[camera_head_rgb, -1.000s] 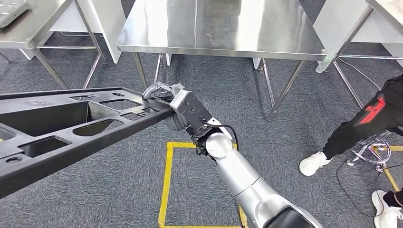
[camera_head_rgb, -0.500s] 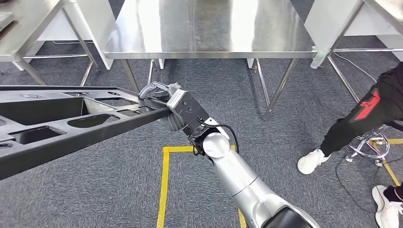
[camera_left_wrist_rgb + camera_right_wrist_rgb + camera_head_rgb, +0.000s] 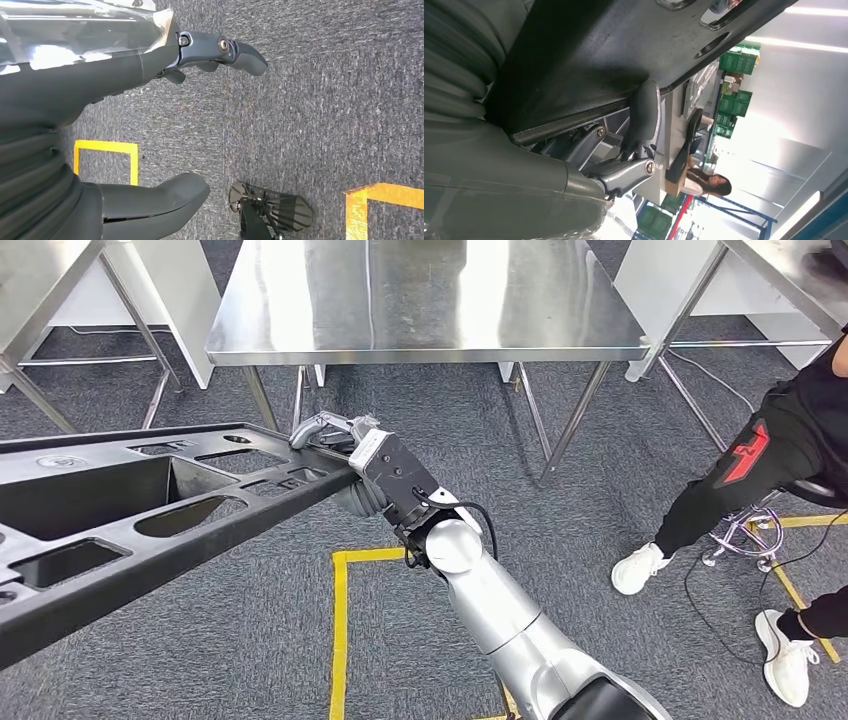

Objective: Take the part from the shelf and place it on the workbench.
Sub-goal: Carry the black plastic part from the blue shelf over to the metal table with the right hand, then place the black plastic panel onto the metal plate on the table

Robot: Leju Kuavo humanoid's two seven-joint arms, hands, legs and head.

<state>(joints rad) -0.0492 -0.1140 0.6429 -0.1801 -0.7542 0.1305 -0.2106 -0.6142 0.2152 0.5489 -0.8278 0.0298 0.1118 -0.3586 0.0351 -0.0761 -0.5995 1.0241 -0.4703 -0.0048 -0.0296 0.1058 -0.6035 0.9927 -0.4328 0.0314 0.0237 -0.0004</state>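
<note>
My right hand [image 3: 352, 455] grips the part [image 3: 150, 510] at its end nearest the workbench [image 3: 420, 300]; long, stiff, probably heavy; my left hand [image 3: 150, 125] hangs slack, holding nothing.

The head view looks forward and down from high on the body, over the grey carpet floor [image 3: 250, 640]. The left wrist view looks down at the same carpet, much nearer. The right wrist view sits close under the long black moulded plastic part [image 3: 589, 60], also seen from the head.
</note>
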